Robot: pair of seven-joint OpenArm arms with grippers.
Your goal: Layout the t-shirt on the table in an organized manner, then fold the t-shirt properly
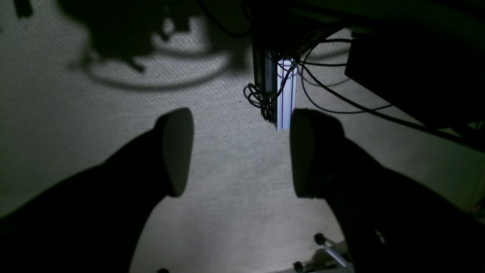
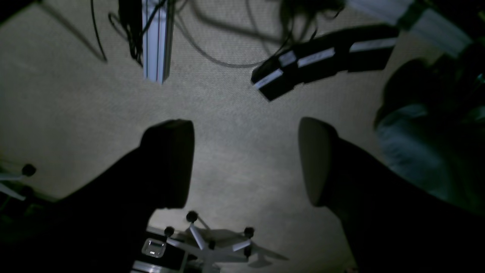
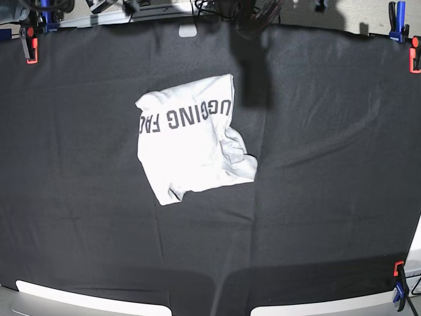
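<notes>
The t-shirt (image 3: 191,138) lies crumpled in a rough heap a little left of the middle of the table (image 3: 329,197), with upside-down dark lettering on its far part and bunched folds at its right edge. Neither arm reaches over the cloth in the base view. My left gripper (image 1: 242,151) is open, with only grey carpet between its dark fingers. In the right wrist view my right gripper (image 2: 244,163) is open too, and holds nothing. Both wrist views show the floor, not the shirt.
Red and blue clamps (image 3: 29,46) (image 3: 398,283) grip the black cloth at the table's corners. On the carpet stand an aluminium profile leg (image 1: 286,93) with cables (image 1: 261,98), black boxes (image 2: 322,57) and a chair's star base (image 2: 212,242).
</notes>
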